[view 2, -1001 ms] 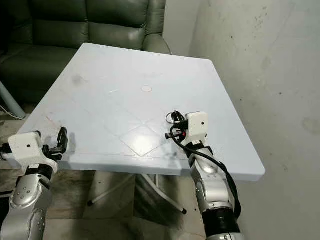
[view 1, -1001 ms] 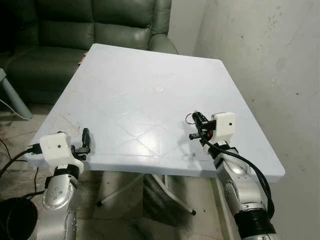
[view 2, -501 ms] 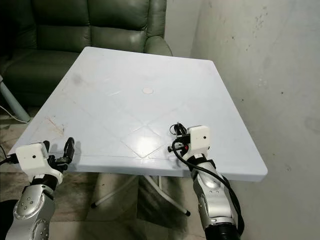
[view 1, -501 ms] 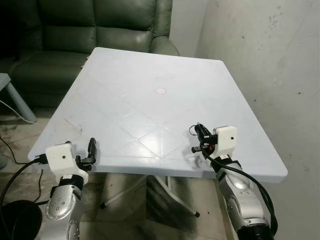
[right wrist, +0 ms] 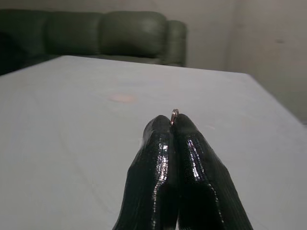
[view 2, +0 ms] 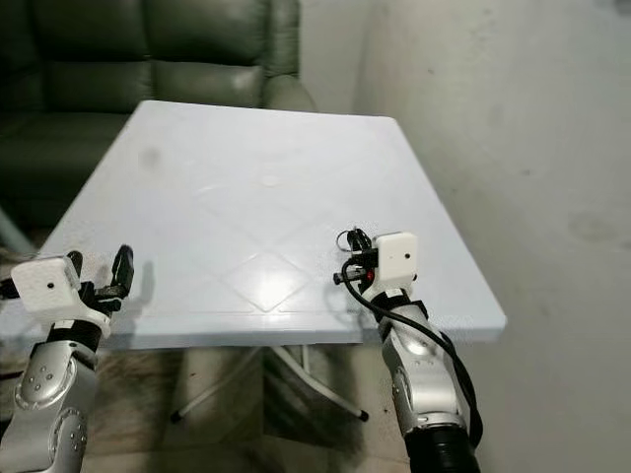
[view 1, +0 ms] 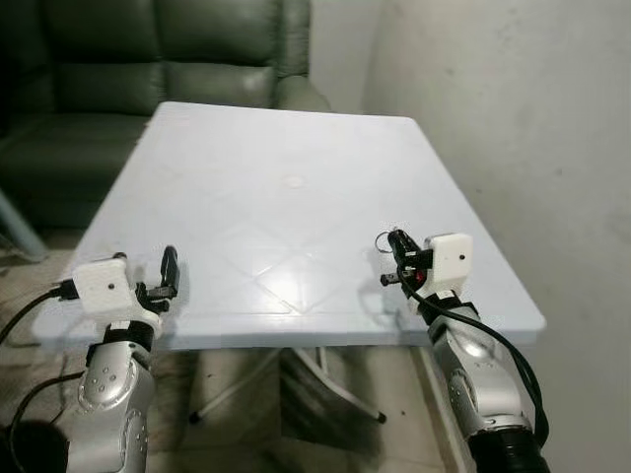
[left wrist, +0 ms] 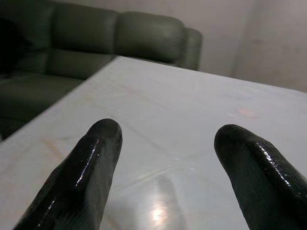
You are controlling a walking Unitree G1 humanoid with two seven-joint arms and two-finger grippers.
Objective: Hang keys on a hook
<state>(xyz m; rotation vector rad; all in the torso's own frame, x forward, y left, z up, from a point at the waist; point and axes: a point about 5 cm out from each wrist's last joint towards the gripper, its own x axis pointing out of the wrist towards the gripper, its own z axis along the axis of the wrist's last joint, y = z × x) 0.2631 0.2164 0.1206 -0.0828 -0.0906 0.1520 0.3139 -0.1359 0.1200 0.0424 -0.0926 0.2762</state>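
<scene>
Since a second ago both grippers have shifted a little over the white table's (view 1: 296,148) near edge — right gripper (view 1: 395,243) pinched tight on the key ring (right wrist: 174,115), left gripper (view 1: 169,267) spread wide, holding nothing.

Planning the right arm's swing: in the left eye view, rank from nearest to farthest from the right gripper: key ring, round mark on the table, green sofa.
1. Small metal key ring, pinched at the right gripper's tips.
2. Round mark at the white table's centre.
3. Dark green leather sofa, behind the table's far edge.
</scene>
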